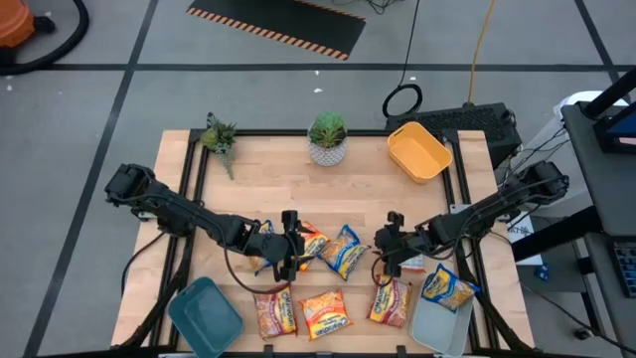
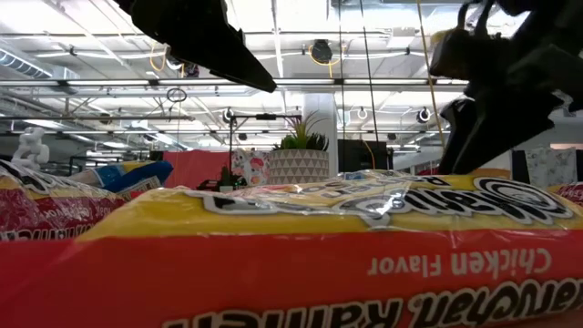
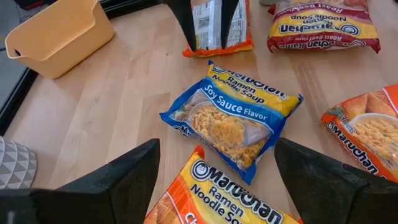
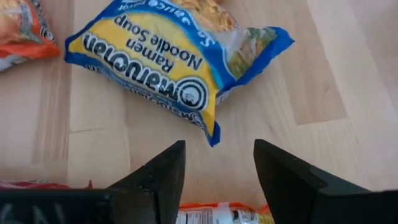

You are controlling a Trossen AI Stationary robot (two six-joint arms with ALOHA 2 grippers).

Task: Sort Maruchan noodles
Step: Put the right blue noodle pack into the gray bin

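At the table's near right corner, the pale bin (image 1: 437,326) holds one blue soy-sauce packet (image 1: 448,288); the teal bin (image 1: 204,315) and yellow bin (image 1: 418,152) look empty; I judge sorting barely begun; left gripper (image 1: 289,249) and right gripper (image 1: 390,246), both spread, flank another blue packet (image 1: 344,251); several orange and red packets lie loose.

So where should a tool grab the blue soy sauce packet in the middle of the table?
Probably from straight above, across a short end of the blue soy sauce packet. It lies flat on the bare table, and its crimped end seam is thinner than the noodle-filled middle.
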